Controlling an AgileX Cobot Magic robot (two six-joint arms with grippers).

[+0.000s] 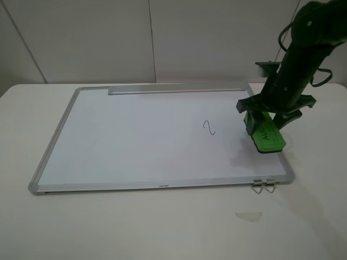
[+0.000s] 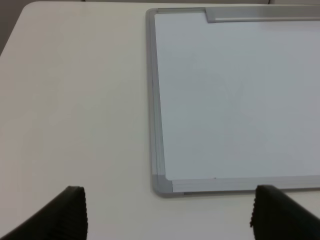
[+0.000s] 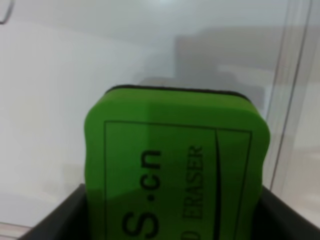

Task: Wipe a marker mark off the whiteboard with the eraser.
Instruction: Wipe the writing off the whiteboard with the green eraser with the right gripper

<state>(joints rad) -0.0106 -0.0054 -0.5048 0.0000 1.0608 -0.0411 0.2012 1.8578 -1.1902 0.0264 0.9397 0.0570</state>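
Note:
The whiteboard (image 1: 135, 135) lies flat on the table, its grey tray strip (image 1: 176, 90) along the far edge. A small dark marker mark (image 1: 209, 128) sits right of the board's middle. My right gripper (image 1: 268, 116) is shut on the green eraser (image 1: 267, 136), holding it tilted over the board's right part, a short way right of the mark. In the right wrist view the eraser (image 3: 175, 170) fills the lower frame, and a bit of the mark (image 3: 5, 15) shows at one corner. My left gripper (image 2: 170, 195) is open, off the board's near left corner (image 2: 161, 185).
Two metal clips (image 1: 263, 186) hang on the board's near right edge. A small translucent scrap (image 1: 248, 215) lies on the white table (image 1: 162, 227) in front of them. The board's metal frame (image 3: 295, 100) runs just beside the eraser.

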